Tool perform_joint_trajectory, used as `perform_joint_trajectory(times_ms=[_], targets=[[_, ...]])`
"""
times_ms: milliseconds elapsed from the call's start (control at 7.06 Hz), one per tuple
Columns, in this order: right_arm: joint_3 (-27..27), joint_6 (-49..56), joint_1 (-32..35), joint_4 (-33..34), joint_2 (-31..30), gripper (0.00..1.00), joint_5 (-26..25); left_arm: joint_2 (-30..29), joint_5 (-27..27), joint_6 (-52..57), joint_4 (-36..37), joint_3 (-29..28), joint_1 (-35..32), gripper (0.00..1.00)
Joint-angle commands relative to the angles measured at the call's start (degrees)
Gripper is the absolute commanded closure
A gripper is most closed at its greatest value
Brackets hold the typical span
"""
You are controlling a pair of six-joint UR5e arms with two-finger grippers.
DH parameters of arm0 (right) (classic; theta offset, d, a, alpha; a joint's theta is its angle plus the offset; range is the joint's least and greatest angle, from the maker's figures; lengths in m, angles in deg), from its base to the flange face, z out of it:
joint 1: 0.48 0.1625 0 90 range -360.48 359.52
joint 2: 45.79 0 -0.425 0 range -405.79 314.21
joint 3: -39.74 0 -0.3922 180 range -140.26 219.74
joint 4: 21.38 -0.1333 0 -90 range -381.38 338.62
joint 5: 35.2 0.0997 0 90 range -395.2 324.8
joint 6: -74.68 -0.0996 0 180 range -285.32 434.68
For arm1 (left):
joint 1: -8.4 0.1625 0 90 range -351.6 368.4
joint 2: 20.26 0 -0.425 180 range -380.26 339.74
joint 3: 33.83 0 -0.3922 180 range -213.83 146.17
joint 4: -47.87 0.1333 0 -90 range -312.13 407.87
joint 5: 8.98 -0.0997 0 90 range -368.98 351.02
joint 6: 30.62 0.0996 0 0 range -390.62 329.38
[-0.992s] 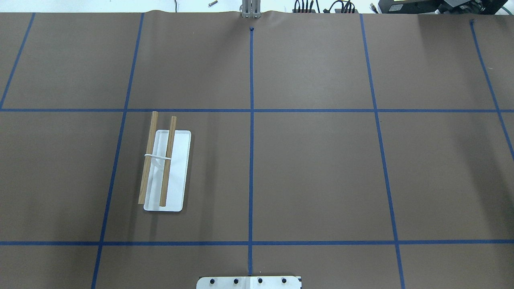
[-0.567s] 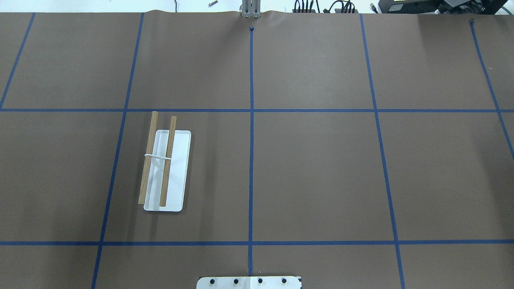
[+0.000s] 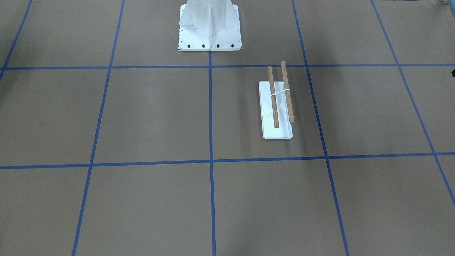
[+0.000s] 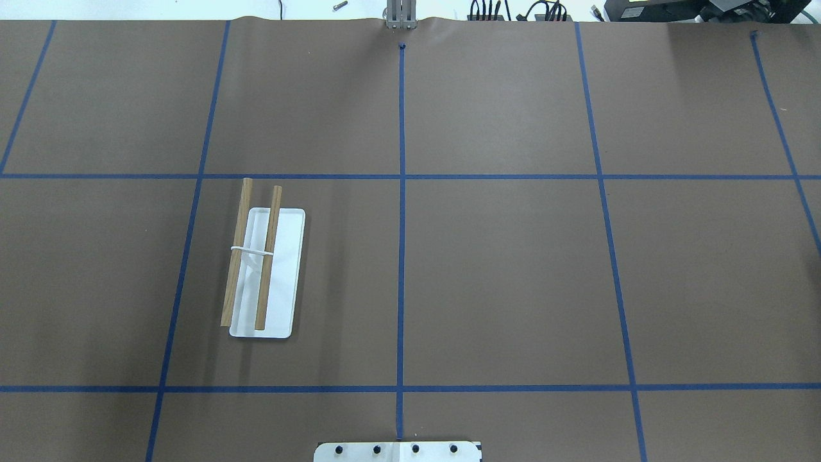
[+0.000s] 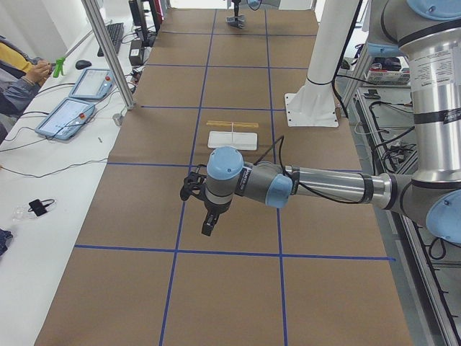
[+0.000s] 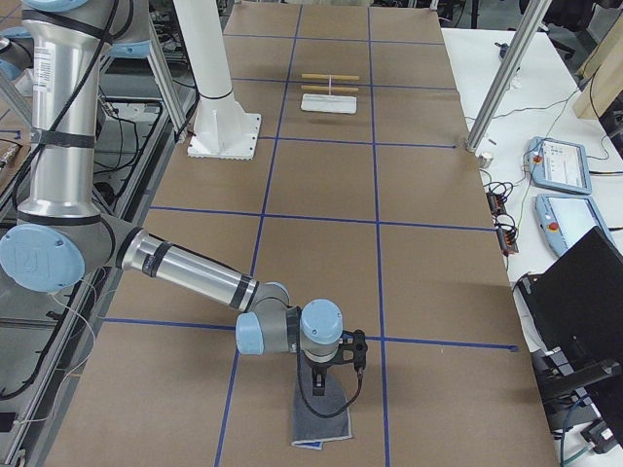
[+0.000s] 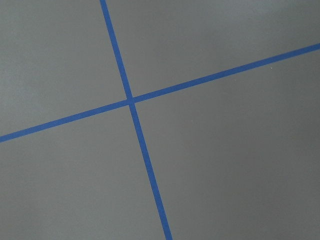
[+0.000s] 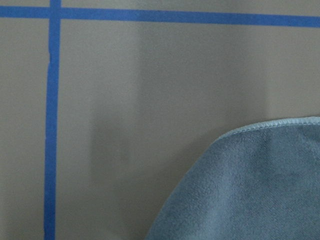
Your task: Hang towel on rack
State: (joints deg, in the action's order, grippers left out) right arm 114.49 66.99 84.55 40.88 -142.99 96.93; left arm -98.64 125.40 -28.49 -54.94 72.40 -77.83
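Note:
The rack has a flat white base and two brown dowels and stands on the robot's left half of the table; it also shows in the front view and both side views. The towel, dark grey with a blue corner, lies flat at the table's right end; the right wrist view shows its edge. My right gripper points down just above the towel; I cannot tell if it is open. My left gripper hangs over bare table, state unclear.
The big white bolted pedestal stands at the robot's edge of the table. An aluminium post and a side bench with tablets run along the far edge. A person sits there.

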Motion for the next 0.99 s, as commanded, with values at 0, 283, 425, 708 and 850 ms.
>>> perform_joint_trajectory(times_ms=[0,283,425,708,850], targets=[[-0.66,-6.41,-1.17,-0.21,0.86,0.28,1.37,0.07,-0.09,0.06,-0.20,-0.06,0.00,0.02],[-1.27,-10.66,-1.44,-0.21,1.13,0.28,3.65,0.07,-0.09,0.24,-0.20,-0.59,0.00,0.02],[-2.84,-10.50,-1.36,-0.38,1.13,0.28,4.27,-0.02,0.00,0.24,-0.20,-0.76,0.00,0.02],[-3.47,-10.32,-1.36,-0.38,0.87,0.42,4.80,-0.02,0.00,0.07,-0.29,-0.77,0.00,0.02],[-3.47,-10.41,-1.36,-0.38,0.87,0.85,4.80,-0.02,0.00,0.07,-0.29,-0.77,-0.08,0.02]])
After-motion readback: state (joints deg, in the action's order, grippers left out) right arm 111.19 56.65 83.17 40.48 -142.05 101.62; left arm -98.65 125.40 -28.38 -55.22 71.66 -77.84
